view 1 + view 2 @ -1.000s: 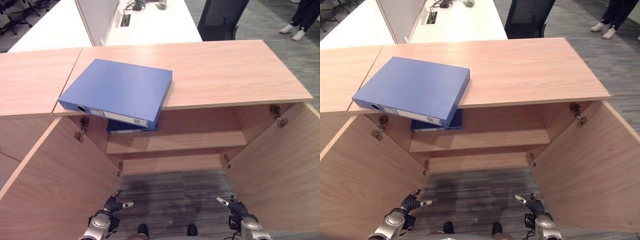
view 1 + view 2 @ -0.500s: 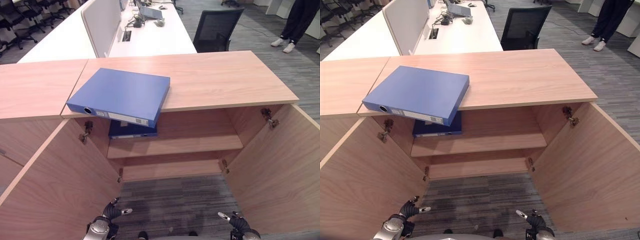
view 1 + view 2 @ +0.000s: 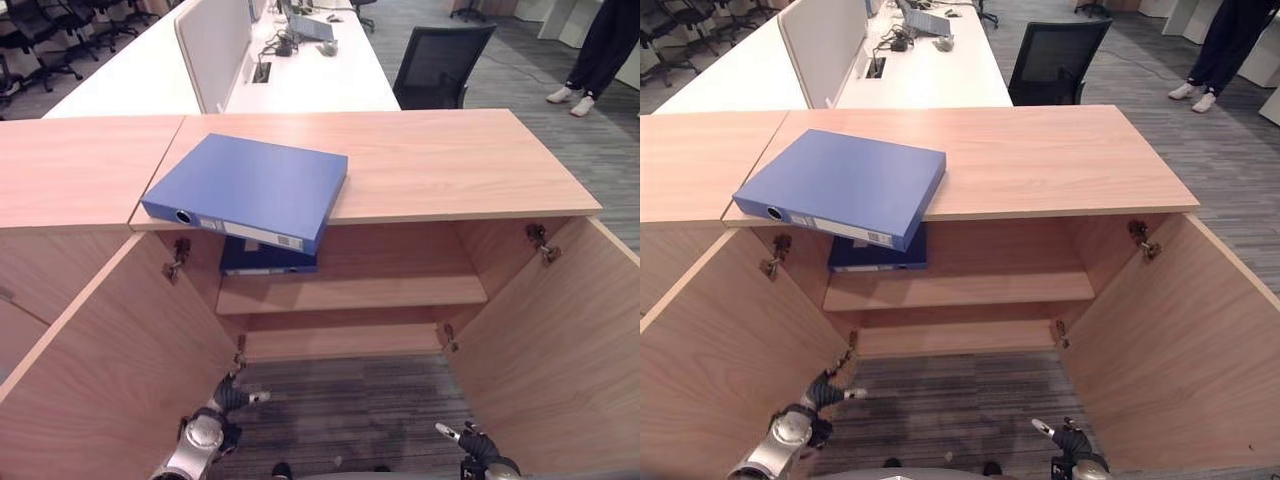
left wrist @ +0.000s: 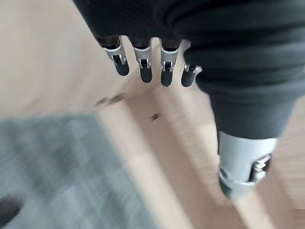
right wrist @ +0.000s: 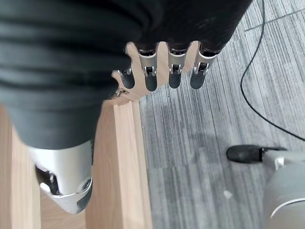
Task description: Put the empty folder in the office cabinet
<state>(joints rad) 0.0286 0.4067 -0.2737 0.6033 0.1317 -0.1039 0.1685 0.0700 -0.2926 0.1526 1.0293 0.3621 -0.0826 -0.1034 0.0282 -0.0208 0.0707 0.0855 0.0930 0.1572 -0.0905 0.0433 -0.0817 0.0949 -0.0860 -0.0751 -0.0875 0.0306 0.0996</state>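
Observation:
A blue folder (image 3: 248,190) lies flat on the wooden cabinet top (image 3: 450,165), its spine corner sticking out over the front edge. The cabinet (image 3: 350,290) below stands with both doors swung wide. A second, darker blue folder (image 3: 266,258) lies on its upper shelf at the left. My left hand (image 3: 228,400) hangs low by the left door (image 3: 110,370), fingers (image 4: 143,64) straight and empty. My right hand (image 3: 470,443) hangs low near the right door (image 3: 560,340), fingers (image 5: 174,67) straight, holding nothing.
White desks (image 3: 300,70) with a grey divider and a black office chair (image 3: 440,65) stand behind the cabinet. A person's legs (image 3: 600,50) show at the far right. Grey carpet (image 3: 350,410) lies between the open doors.
The camera has tilted up a little, so the whole scene sits lower. My left hand has risen slightly towards the left door. The folder has not moved.

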